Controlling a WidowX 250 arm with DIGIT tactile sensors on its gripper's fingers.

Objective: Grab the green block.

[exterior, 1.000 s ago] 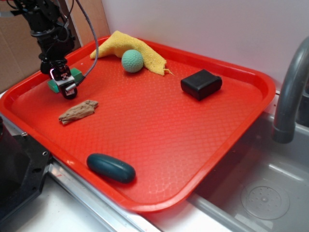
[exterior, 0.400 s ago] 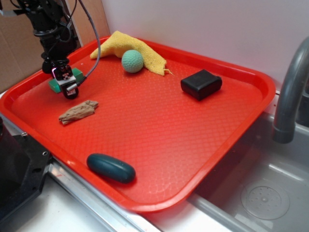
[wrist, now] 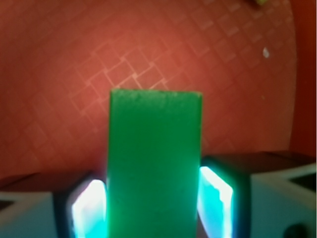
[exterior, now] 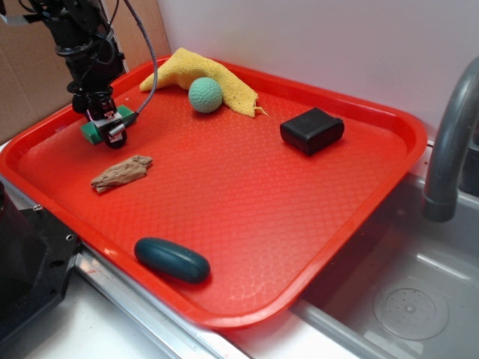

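Observation:
The green block [exterior: 91,132] is a small bright green bar at the far left of the red tray [exterior: 247,202]. My gripper [exterior: 110,129] comes down on it from above, with the black arm rising behind. In the wrist view the green block [wrist: 154,148] fills the gap between my fingers, and my gripper [wrist: 153,210] is shut on it. Both glowing pads [wrist: 90,208] press against its long sides. I cannot tell whether the block touches the tray or hangs just above it.
A brown wood piece [exterior: 120,172] lies just in front of the gripper. A mint ball [exterior: 205,94] rests against a yellow cloth [exterior: 196,69] at the back. A black box [exterior: 312,130] and a dark teal oval [exterior: 172,259] also lie on the tray. Faucet [exterior: 449,142] and sink [exterior: 404,307] stand to the right.
The gripper has shifted slightly right and toward the back of the tray, and the green block has moved with it.

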